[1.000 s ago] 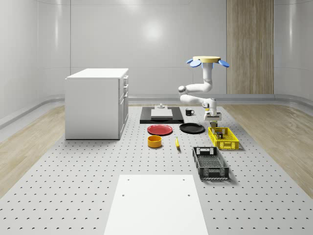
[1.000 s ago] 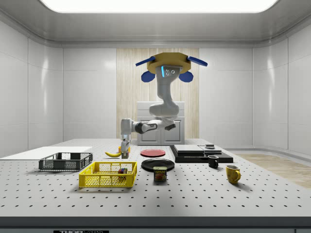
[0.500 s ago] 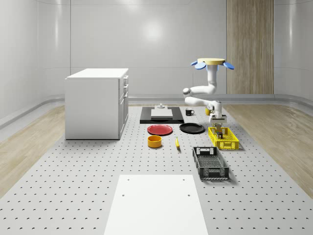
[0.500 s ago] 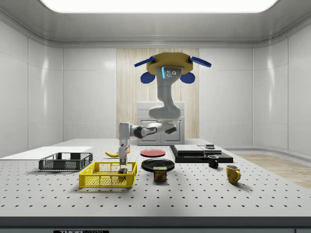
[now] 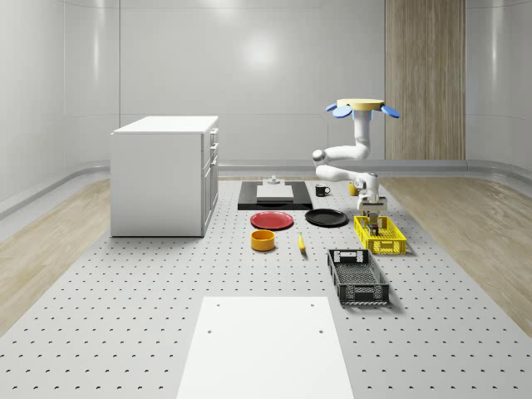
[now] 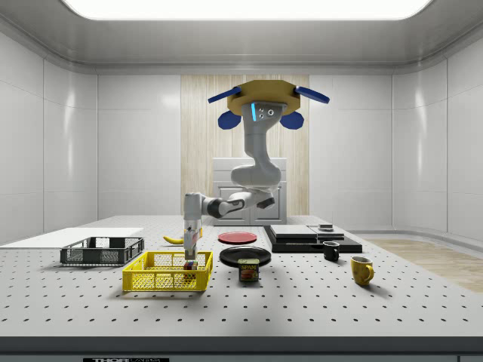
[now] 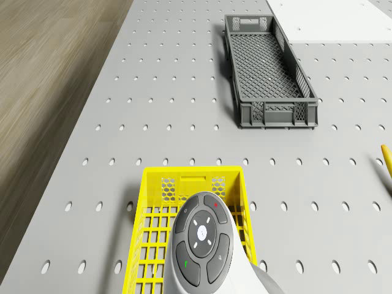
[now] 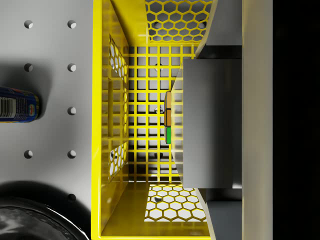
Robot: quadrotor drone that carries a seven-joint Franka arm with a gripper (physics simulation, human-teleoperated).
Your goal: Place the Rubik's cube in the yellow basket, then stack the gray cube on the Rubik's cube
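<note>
A: Where is the drone (image 6: 263,105)?
B: It hovers at upper centre of the side view, arm reaching down into the yellow basket (image 6: 162,280) on the desk (image 6: 317,302).

A: The end effector (image 6: 190,255)?
B: Closed on the gray cube (image 8: 212,122), directly above the Rubik's cube (image 8: 169,125) on the basket floor.

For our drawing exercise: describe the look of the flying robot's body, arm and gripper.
The drone has a flat tan disc body with blue rotor blades and a glowing blue strip. The arm is glossy white with rounded segments and dark grey joints. The gripper is pale grey.
</note>
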